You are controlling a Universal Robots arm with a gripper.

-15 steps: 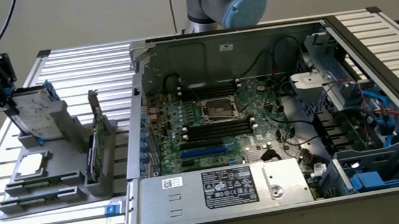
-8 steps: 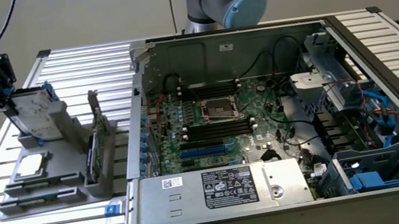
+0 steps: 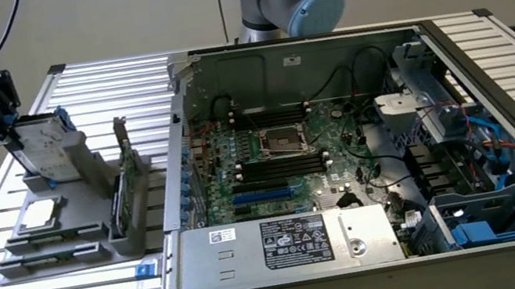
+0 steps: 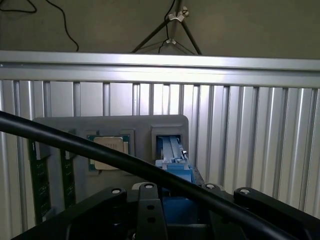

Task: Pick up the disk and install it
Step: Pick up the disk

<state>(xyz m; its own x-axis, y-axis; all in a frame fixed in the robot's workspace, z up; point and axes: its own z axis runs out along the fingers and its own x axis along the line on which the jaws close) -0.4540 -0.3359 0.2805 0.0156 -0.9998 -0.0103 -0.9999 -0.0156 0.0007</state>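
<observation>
The disk [image 3: 47, 139] stands upright in the grey holder [image 3: 55, 256]; gripper [image 3: 15, 135] clasps its top.

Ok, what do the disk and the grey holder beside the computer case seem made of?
For the disk: silvery body, likely metal; its blue rails look plastic. For the grey holder: matte, uniform colour, probably plastic.

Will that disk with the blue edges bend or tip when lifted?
The disk looks like a flat metal slab, so it probably stays stiff. Being metal, it is likely heavy for its size. Standing on edge at the grey holder, it might tip if pushed.
</observation>
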